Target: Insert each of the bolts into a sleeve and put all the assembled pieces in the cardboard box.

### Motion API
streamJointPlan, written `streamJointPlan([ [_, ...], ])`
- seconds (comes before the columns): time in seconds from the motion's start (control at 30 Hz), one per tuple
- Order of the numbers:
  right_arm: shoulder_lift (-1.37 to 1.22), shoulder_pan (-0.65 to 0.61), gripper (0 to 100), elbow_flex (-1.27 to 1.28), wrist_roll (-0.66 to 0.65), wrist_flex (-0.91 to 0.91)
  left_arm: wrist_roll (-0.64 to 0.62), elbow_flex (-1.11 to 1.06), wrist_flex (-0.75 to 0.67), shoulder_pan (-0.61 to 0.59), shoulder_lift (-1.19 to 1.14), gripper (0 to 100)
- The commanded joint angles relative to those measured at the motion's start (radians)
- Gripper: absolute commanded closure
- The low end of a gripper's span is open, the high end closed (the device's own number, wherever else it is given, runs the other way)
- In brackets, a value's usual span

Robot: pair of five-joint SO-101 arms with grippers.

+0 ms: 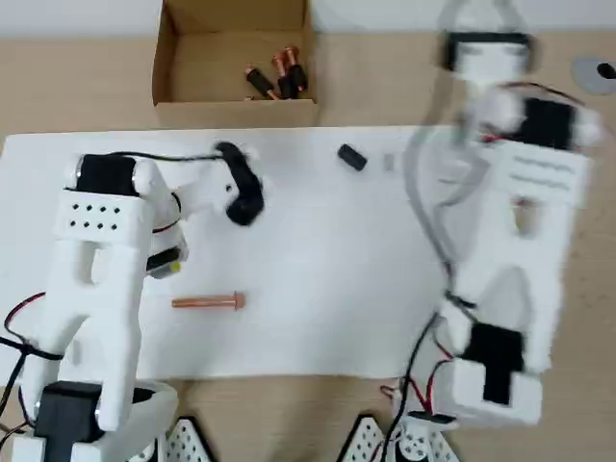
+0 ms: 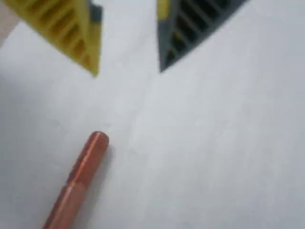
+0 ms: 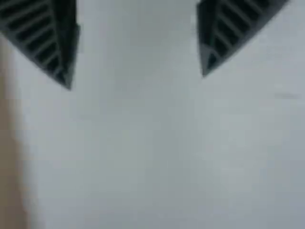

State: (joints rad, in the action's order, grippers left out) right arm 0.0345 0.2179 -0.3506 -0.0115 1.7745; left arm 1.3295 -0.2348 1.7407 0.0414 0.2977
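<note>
- Step in hand, as I judge it: fetching the last loose bolt (image 1: 207, 302). One bolt and one sleeve (image 1: 351, 157) lie unjoined on the white sheet (image 1: 318, 327).
- The bolt lies flat on the sheet, close to the left arm (image 1: 96, 260). The sleeve lies well apart from it, near the sheet's far edge on the side of the cardboard box (image 1: 166, 58).
- Assembled pieces (image 1: 277, 77) already lie inside the box, which stands on the bench (image 1: 404, 87) just beyond the sheet.
- The left jaws are released and hold nothing. They hang over the sheet with the bolt's end near them but off to one side, not between them.
- The right jaws are likewise released and empty, over bare sheet close to its edge. The right arm (image 1: 525, 221) stands on the far side of the sheet from the bolt.
- Next move, by my reading: the left jaws must shift across until the shaft lies between them, then come down and clench on it.
- The right arm would then need to take the sleeve so the two parts can be pushed together.
- Likely trouble: the bolt is round and may roll away if one side touches it first.
</note>
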Motion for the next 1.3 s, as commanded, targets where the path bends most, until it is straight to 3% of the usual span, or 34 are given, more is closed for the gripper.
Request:
streamJointPlan([
  [0.0,0.11,0.16,78.3,0.067,-0.149,0.008,0.19,-0.043,0.012,0.017,-0.002,95],
  [0.13,0.173,0.234,78.2,0.199,-0.278,-0.005,0.344,-0.127,0.012,0.017,-0.002,96],
  [0.37,0.219,0.245,78.2,0.412,-0.288,-0.141,0.42,-0.212,0.012,0.095,-0.002,96],
  [0.8,0.315,0.246,78.2,0.572,-0.287,-0.249,0.373,-0.233,0.0,0.195,-0.012,96],
  [1.1,0.32,0.265,78.1,0.568,-0.287,-0.244,0.157,-0.414,-0.364,0.316,-0.012,96],
  [1.27,0.321,0.328,78.1,0.57,-0.293,-0.236,0.121,-0.437,-0.422,0.351,-0.012,96],
])
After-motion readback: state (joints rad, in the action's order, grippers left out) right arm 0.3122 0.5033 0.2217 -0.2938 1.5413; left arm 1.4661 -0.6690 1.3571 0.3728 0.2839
